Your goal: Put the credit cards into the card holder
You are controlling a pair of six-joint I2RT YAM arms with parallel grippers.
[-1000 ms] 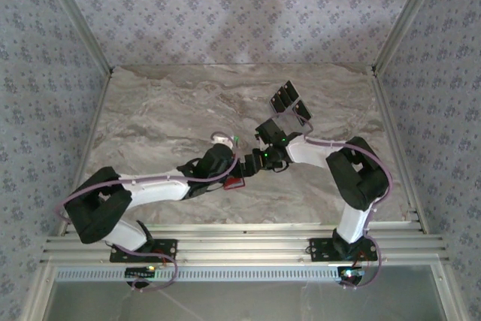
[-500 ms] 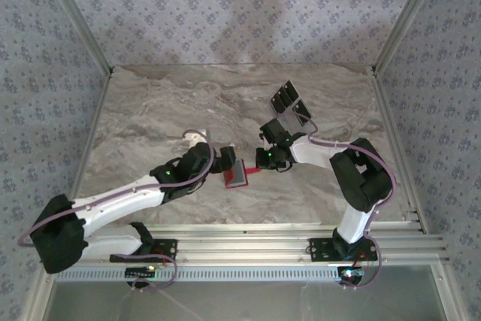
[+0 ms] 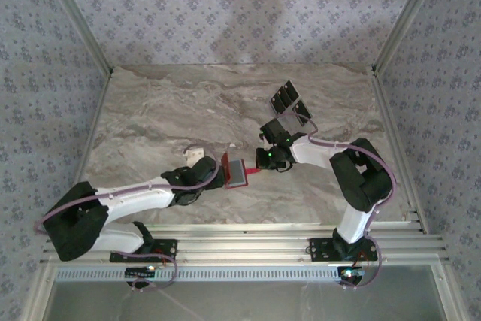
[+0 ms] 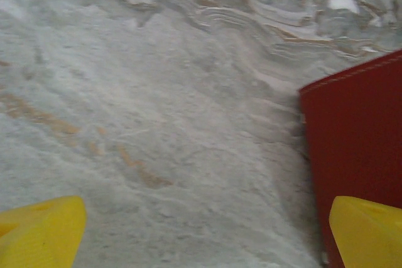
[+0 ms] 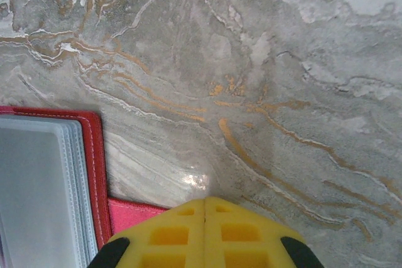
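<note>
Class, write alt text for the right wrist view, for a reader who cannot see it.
The right gripper, yellow and shut, seems to pinch the red clasp tab of an open card holder at the bottom edge. The holder's red rim and pale grey-blue pockets sit in the lower left corner, and a grey marble table with orange veins lies beyond.

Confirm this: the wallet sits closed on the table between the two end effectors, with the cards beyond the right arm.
Wrong. The wallet is open, not closed: the right wrist view shows its pale pockets facing up inside the red cover. It does sit on the table between the left end effector and the right end effector, with the cards beyond the right arm.
</note>
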